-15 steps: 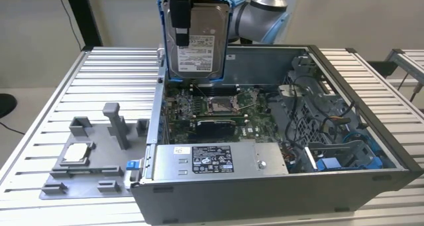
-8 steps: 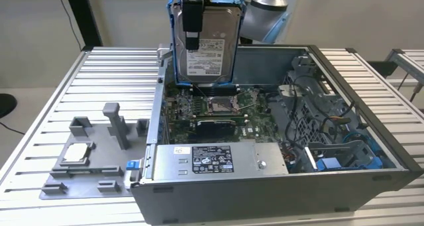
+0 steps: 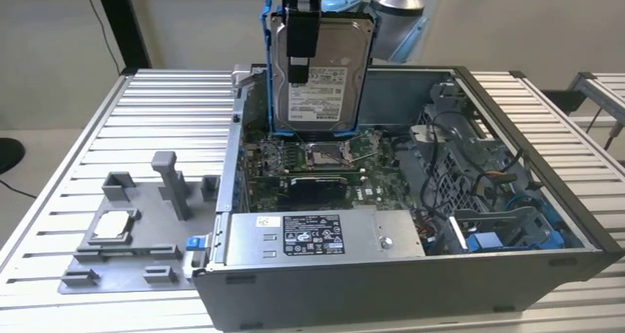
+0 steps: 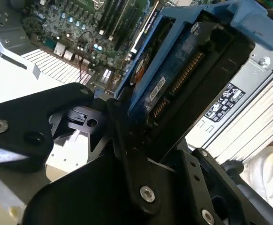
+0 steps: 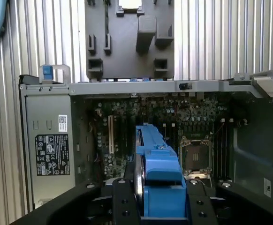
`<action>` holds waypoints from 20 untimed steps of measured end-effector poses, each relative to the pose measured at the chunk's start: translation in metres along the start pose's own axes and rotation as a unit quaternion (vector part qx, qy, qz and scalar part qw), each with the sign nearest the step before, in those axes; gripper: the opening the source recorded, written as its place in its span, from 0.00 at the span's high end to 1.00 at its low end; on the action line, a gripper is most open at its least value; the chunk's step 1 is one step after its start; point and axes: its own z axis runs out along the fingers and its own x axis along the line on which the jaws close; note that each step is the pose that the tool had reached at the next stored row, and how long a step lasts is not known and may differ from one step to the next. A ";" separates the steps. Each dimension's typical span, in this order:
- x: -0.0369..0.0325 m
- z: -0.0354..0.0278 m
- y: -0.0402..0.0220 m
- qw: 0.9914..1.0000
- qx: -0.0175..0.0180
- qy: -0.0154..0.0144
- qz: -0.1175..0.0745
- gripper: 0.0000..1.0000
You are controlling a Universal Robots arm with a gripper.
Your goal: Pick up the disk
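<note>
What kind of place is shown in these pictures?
Probably a robot workbench for computer assembly or disassembly: an open computer case lies on a ribbed metal table, a grey fixture plate lies beside it, and the gripper holds the disk above the case.

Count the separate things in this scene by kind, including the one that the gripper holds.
Silver-grey metal disk in blue plastic carrier, held by the gripper: 1
Open grey metal computer case: 1
Grey power-supply box: 1
Small square silver CPU chip: 1
Grey plastic fixture plate: 1
Total: 5
</note>
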 end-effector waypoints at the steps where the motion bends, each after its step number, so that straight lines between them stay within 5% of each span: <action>1: 0.0025 0.0000 -0.0012 1.000 0.000 0.000 0.000 1.00; 20: 0.0498 0.0012 -0.0138 1.000 0.000 0.000 0.001 1.00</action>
